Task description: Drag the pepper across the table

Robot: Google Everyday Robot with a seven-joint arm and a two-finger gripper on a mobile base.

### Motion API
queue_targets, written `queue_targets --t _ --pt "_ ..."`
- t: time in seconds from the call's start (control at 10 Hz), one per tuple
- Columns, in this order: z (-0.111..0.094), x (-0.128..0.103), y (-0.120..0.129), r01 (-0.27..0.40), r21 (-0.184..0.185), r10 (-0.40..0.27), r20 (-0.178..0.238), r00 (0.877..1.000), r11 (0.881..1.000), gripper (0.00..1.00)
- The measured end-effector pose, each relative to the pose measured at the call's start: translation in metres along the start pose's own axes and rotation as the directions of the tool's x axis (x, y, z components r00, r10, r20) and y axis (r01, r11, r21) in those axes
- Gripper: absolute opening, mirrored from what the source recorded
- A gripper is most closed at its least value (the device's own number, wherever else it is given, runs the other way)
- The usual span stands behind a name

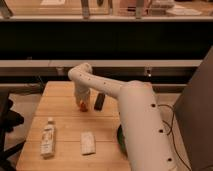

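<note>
The pepper (pixel 83 105) is a small orange-red rounded object on the light wooden table (pixel 60 107), near its middle. My white arm reaches over the table from the right, and my gripper (pixel 81 101) points down right at the pepper, covering its top. A dark rectangular block (pixel 99 101) lies just right of the pepper.
A white bottle (pixel 47 137) lies on the table at the front left. A pale flat packet (pixel 88 142) lies at the front middle. A dark chair (pixel 7 125) stands off the table's left side. A low ledge and dark wall run behind the table.
</note>
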Motion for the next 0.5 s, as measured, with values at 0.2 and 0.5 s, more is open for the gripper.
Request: queue_targets --t 0.2,0.5 --pt "-0.002 -0.003 0.009 -0.003 0.006 0.003 0.002 1.000 1.000 0.00" --pt "-0.003 -0.010 0.018 -0.008 0.014 0.008 0.002 1.000 1.000 0.00"
